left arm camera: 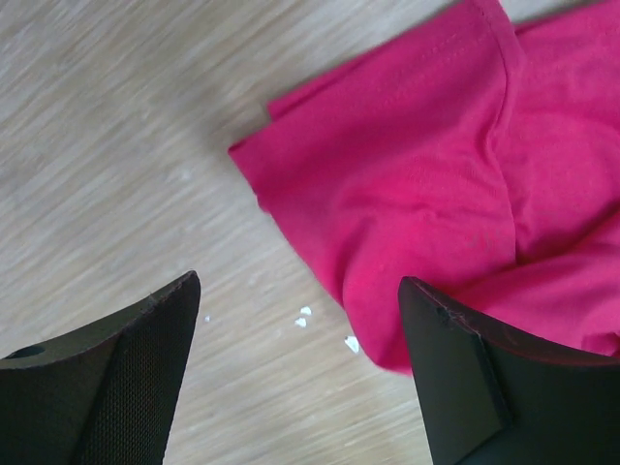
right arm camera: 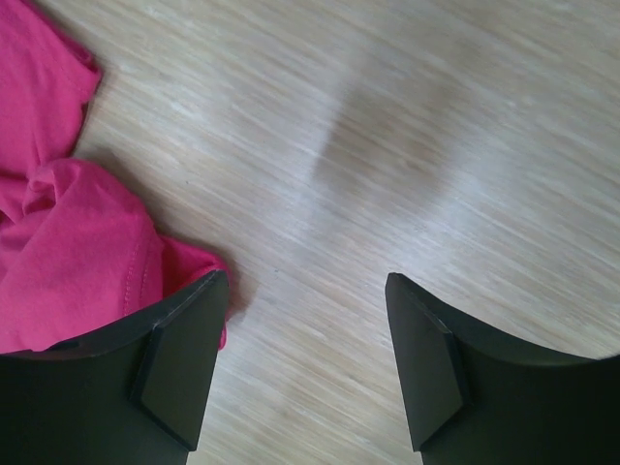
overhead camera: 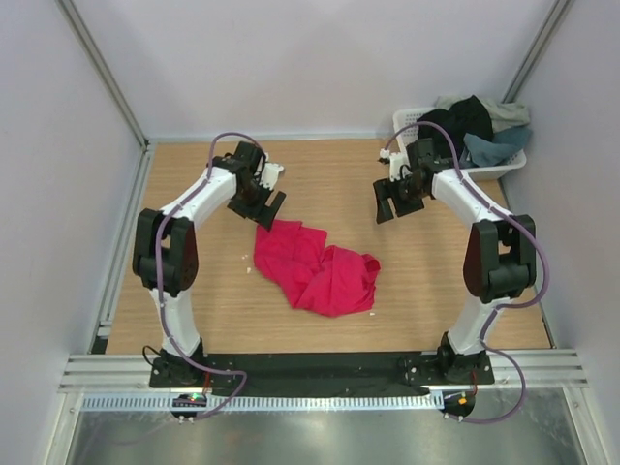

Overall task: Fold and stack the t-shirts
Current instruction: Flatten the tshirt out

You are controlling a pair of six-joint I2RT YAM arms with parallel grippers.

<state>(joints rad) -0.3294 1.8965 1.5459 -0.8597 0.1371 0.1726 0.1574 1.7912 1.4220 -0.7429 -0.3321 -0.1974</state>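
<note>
A crimson-pink t-shirt [overhead camera: 315,267] lies crumpled on the wooden table between the arms. It also shows in the left wrist view [left arm camera: 436,174] and in the right wrist view [right arm camera: 58,262]. My left gripper [overhead camera: 263,209] is open and empty, hovering just above the shirt's far left corner. My right gripper [overhead camera: 395,201] is open and empty, above bare wood to the right of the shirt. Black [overhead camera: 463,118], slate-blue [overhead camera: 489,147] and pale grey-green [overhead camera: 504,111] shirts are heaped in the white basket [overhead camera: 411,123] at the back right.
Small white flecks [left arm camera: 302,318] lie on the wood near the shirt's left edge. Grey walls enclose the table on three sides. A metal rail [overhead camera: 320,373] runs along the near edge by the arm bases.
</note>
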